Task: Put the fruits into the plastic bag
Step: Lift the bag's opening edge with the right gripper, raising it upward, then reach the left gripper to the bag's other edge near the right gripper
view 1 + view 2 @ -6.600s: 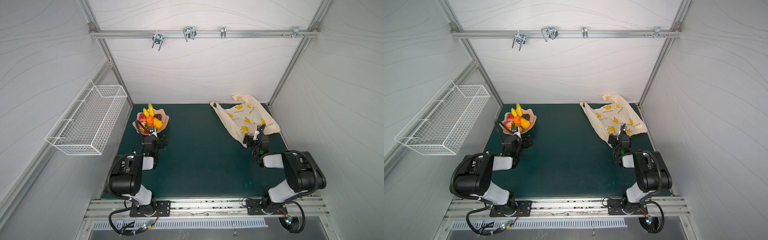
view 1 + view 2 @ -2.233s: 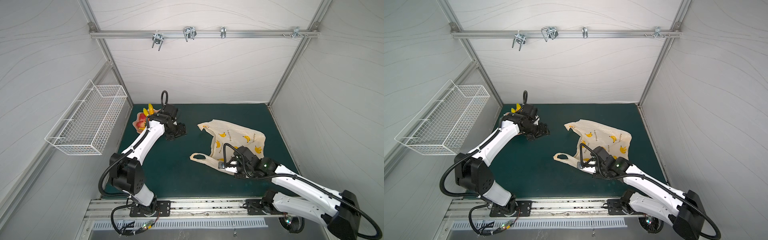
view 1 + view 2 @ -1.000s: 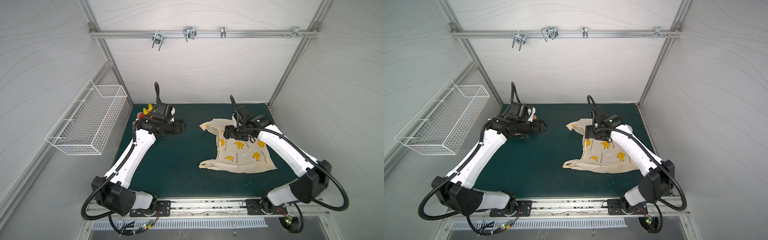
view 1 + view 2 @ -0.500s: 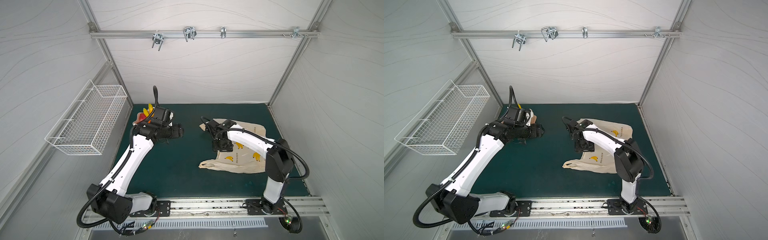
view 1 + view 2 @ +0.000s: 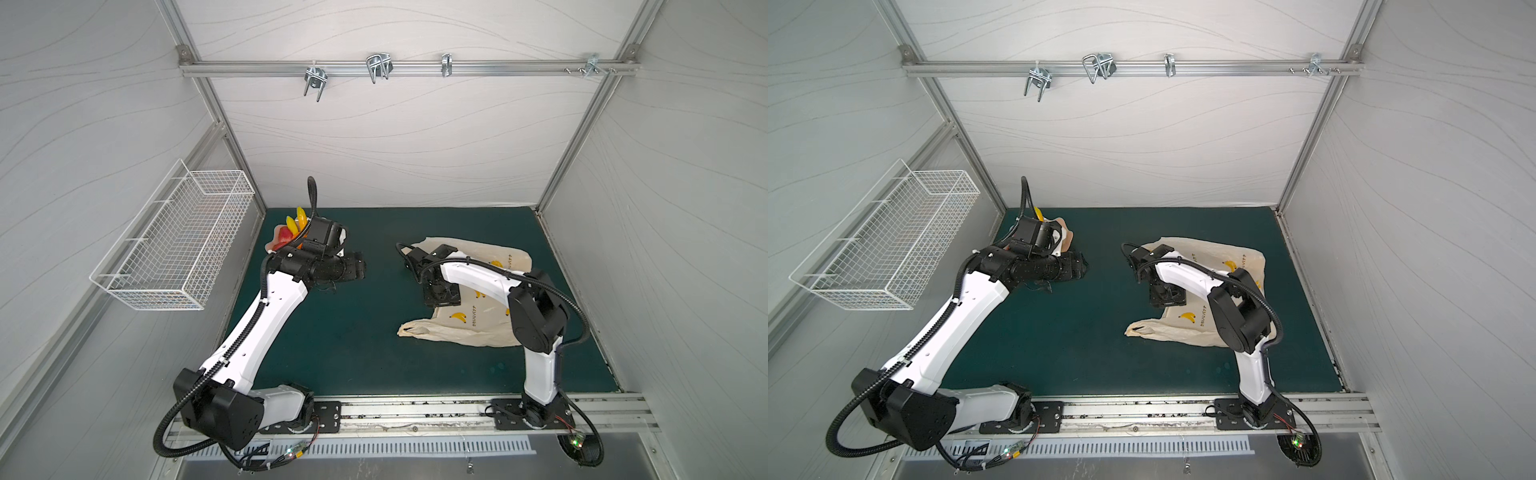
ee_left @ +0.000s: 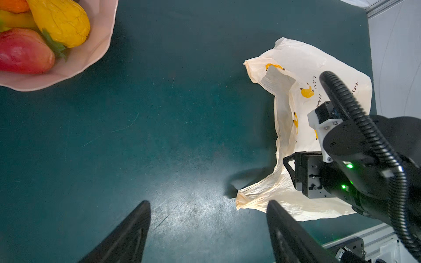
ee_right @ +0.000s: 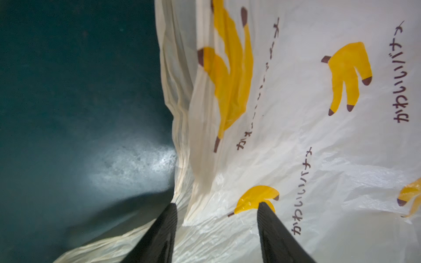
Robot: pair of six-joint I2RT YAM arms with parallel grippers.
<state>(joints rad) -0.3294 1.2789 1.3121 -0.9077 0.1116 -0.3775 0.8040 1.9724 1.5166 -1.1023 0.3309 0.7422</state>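
Note:
The fruits (image 5: 291, 230) lie heaped in a peach-pink dish (image 6: 91, 59) at the back left. The left wrist view shows a yellow pear (image 6: 61, 22), a red apple (image 6: 22, 54) and an orange (image 6: 13, 3). The plastic bag (image 5: 498, 257) (image 5: 1225, 257) lies flat on the right, with one handle loop (image 5: 411, 330) pointing toward the middle. My left gripper (image 5: 359, 269) (image 6: 207, 205) hovers open and empty beside the dish, over bare mat. My right gripper (image 5: 442, 297) (image 7: 217, 205) points down at the bag's left edge, open, its fingers astride crinkled plastic (image 7: 205, 227).
The green mat (image 5: 353, 340) lies bare between the dish and the bag. A white wire basket (image 5: 178, 245) hangs on the left wall. A metal rail with hooks (image 5: 378, 68) runs along the back wall overhead. White walls close in the left, back and right.
My right arm has swung from the bag's near end to its left edge and turned downward, its jaws narrowing. The left arm has risen and moved toward the middle. The bag lies nearer the front than before.

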